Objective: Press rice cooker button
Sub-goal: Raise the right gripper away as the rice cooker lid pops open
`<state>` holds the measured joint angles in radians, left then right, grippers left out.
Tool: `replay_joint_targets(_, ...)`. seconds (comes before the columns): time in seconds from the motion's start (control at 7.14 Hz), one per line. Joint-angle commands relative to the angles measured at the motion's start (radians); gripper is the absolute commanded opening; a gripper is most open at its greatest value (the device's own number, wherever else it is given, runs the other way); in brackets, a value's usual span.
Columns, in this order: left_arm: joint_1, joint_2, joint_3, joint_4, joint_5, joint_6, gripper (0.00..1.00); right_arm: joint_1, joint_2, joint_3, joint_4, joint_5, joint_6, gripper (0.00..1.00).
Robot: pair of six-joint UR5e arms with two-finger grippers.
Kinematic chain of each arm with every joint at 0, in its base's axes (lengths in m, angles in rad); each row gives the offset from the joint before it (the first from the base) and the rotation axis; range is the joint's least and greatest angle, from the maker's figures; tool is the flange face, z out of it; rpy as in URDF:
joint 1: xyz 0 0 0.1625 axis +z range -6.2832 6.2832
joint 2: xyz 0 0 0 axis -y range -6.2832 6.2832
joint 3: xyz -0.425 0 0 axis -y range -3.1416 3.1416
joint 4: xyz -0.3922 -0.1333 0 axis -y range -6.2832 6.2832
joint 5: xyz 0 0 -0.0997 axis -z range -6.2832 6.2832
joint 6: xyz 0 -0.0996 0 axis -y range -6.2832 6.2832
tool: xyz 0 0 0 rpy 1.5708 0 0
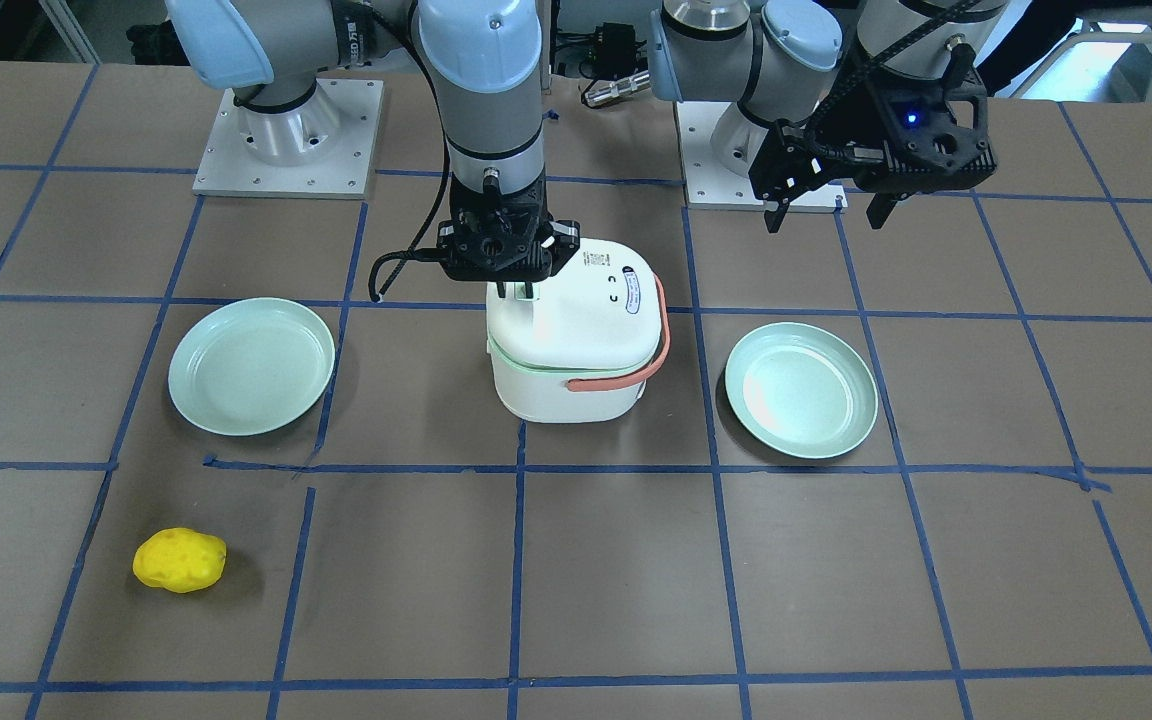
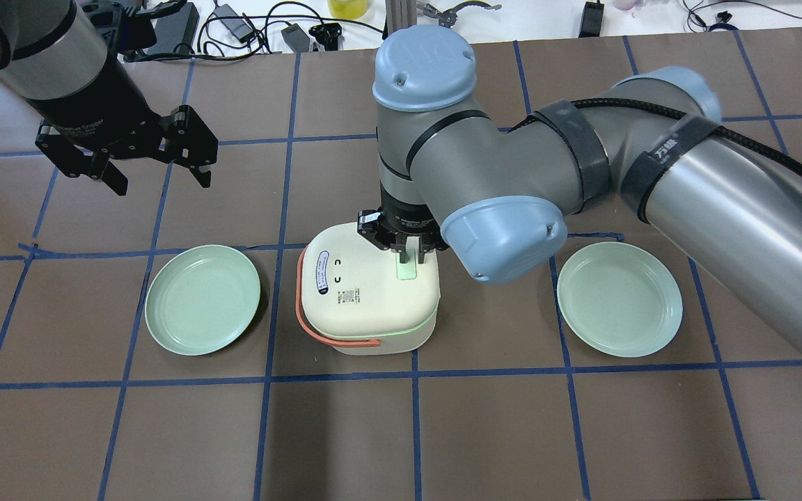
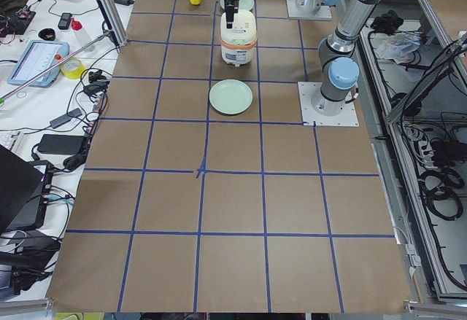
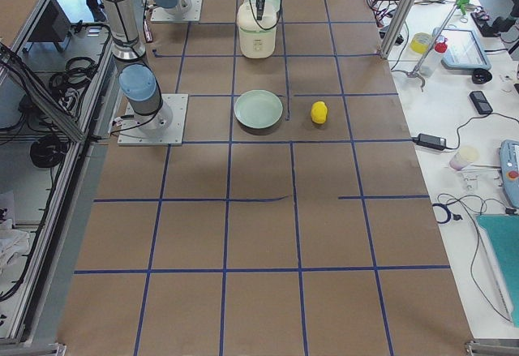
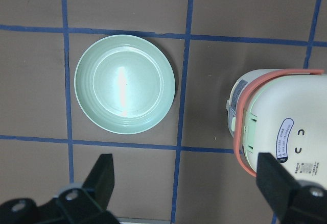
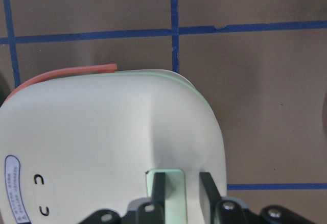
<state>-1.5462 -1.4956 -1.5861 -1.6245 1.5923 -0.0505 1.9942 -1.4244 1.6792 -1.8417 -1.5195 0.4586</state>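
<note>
Right gripper [image 2: 408, 254] mid-frame, fingers narrowly parted, one tip on green button [image 2: 406, 270] of rice cooker [image 2: 366, 299] for pressing; left gripper [image 2: 163, 182] upper left, spread wide, parked clear.

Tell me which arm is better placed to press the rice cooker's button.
The right. The right gripper is down on the rice cooker's lid, fingertips at the green button; the left gripper hangs open well off to the side.
</note>
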Motion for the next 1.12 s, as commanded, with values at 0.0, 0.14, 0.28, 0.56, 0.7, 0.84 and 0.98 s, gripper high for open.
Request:
replay_joint_targets(0.0,0.000,0.000,0.000,0.000,0.000,0.000,1.00,-0.059,-0.054,-0.044,0.057,-0.021,-0.017,1.00)
replay_joint_targets(0.14,0.000,0.000,0.000,0.000,0.000,0.000,1.00,-0.110,-0.057,-0.093,0.106,-0.015,-0.079,1.00)
replay_joint_targets(0.28,0.000,0.000,0.000,0.000,0.000,0.001,1.00,-0.150,-0.059,-0.137,0.151,-0.014,-0.166,1.00)
replay_joint_targets(0.56,0.000,0.000,0.000,0.000,0.000,0.001,1.00,-0.233,-0.059,-0.206,0.176,-0.013,-0.243,1.00)
replay_joint_targets(0.7,0.000,0.000,0.000,0.000,0.000,0.000,1.00,-0.277,-0.060,-0.245,0.240,-0.014,-0.329,1.00)
replay_joint_targets(0.84,0.000,0.000,0.000,0.000,0.000,0.000,1.00,-0.314,-0.064,-0.275,0.277,-0.024,-0.410,1.00)
replay_joint_targets(0.98,0.000,0.000,0.000,0.000,0.000,0.001,1.00,-0.349,-0.071,-0.289,0.275,-0.051,-0.441,1.00)
